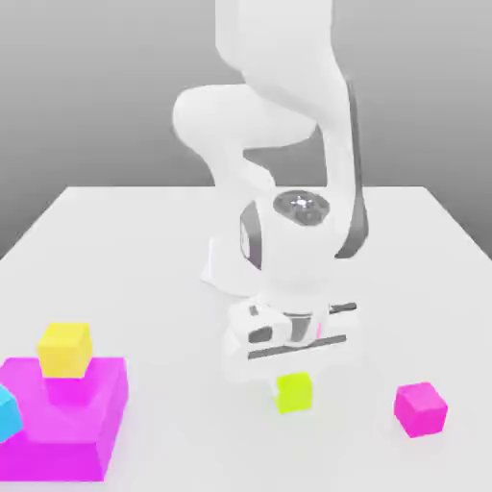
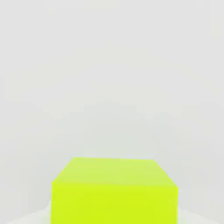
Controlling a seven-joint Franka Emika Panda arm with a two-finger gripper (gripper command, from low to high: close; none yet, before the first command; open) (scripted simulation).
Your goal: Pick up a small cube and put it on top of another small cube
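Hand view shows us the gripper [image 2: 114, 210] closed on the lime-green cube [image 2: 114, 199], to the exterior view's left of the small magenta cube [image 1: 421, 409] on the table

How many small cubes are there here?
5: lime-green cube under the gripper; pink cube right of it; yellow cube, another pink cube beneath it and partly visible blue cube at left. Others may be hidden.

Small cubes: five are showing, one yellow [image 1: 65, 351], one lime [image 1: 294, 392], two pink [image 1: 420, 409], one blue [image 1: 8, 415], the last being cut by the frame edge
Large magenta blocks: one is showing [image 1: 72, 432]
Robot arms: one is standing [image 1: 298, 240]
Surfaces: one is carrying the pieces [image 1: 173, 423]
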